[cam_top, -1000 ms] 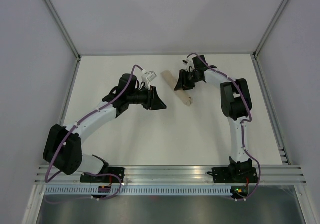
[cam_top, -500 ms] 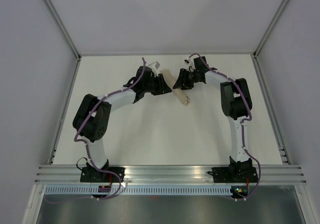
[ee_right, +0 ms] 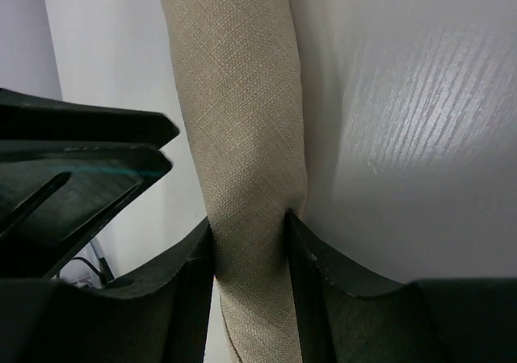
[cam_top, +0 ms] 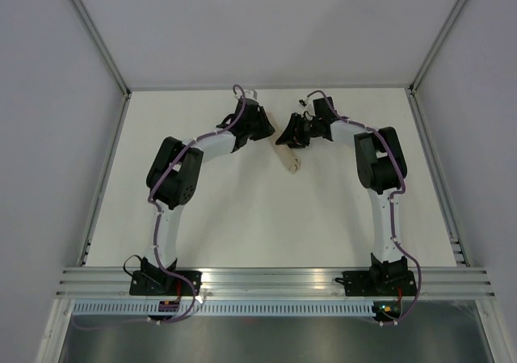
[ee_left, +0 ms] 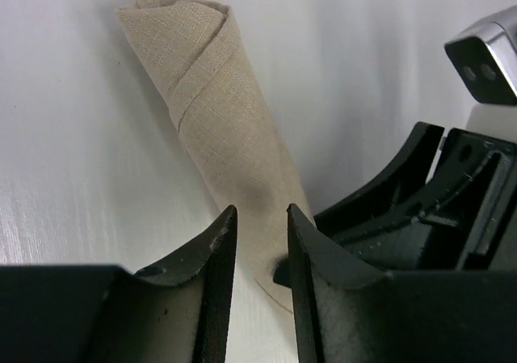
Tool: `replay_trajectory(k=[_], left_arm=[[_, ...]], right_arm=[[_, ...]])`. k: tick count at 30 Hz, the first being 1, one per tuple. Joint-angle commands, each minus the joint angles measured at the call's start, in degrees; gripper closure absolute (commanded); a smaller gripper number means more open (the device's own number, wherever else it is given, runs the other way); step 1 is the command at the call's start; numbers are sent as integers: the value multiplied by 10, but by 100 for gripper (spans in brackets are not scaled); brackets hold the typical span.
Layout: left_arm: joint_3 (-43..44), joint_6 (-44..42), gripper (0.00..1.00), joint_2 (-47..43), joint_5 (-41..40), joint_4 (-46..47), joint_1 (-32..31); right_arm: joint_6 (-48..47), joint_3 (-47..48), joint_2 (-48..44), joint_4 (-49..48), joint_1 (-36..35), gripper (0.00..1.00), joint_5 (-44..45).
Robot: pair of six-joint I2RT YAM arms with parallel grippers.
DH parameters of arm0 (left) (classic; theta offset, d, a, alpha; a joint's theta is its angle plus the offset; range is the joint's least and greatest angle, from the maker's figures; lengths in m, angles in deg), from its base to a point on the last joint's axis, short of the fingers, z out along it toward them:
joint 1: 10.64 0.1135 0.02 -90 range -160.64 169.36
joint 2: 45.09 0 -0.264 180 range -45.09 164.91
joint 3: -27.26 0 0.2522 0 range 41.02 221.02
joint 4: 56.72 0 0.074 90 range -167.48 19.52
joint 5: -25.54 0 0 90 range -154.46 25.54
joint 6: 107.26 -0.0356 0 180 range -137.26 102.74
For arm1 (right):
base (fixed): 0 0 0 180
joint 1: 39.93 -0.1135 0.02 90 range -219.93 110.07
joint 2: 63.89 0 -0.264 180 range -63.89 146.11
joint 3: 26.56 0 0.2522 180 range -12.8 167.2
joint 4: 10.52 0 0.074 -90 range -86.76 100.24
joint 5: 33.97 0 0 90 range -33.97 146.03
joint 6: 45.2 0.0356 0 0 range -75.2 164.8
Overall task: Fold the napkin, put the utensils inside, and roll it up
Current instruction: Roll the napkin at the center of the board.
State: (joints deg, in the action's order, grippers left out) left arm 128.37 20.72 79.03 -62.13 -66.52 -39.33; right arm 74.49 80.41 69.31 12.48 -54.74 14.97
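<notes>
The napkin [cam_top: 292, 161] is a slim tan roll lying on the white table at the far middle. It also shows in the left wrist view [ee_left: 218, 112] and in the right wrist view [ee_right: 234, 96]. My right gripper [cam_top: 288, 135] [ee_right: 250, 234] is shut on the roll, its fingers pressing both sides near the middle. My left gripper [cam_top: 265, 126] [ee_left: 260, 225] sits just left of it, open by a narrow gap, with the roll's end lying below and beyond the fingertips. The right gripper's black body [ee_left: 404, 209] is close beside it. The fork is hidden from view.
The table [cam_top: 242, 217] is fenced by grey walls at the left, back and right. A metal rail [cam_top: 275, 278] runs along the near edge under both arm bases. The two wrists are nearly touching at the far middle.
My left arm has swung from the middle of the table forward and down to the napkin roll. The roll's free end has shifted slightly left with my right gripper.
</notes>
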Motion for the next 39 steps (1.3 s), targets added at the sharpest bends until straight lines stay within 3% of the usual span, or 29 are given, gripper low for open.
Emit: replay_trajectory(k=[1,7,16,39], left_arm=[[37,16,64,22,-37,-18,1],[69,2,64,50,-29,-36,0],[99,-5,64,67,-27,-74,-1],[107,-16,63,64,5,-82,-1]], right_arm=[[45,-39,43,19,-15,54,7],[67,-47,42,-3,-22,54,-29],[57,-45,7,4,-23,53,-15],[-41,13,-46,88,-23,44,17]])
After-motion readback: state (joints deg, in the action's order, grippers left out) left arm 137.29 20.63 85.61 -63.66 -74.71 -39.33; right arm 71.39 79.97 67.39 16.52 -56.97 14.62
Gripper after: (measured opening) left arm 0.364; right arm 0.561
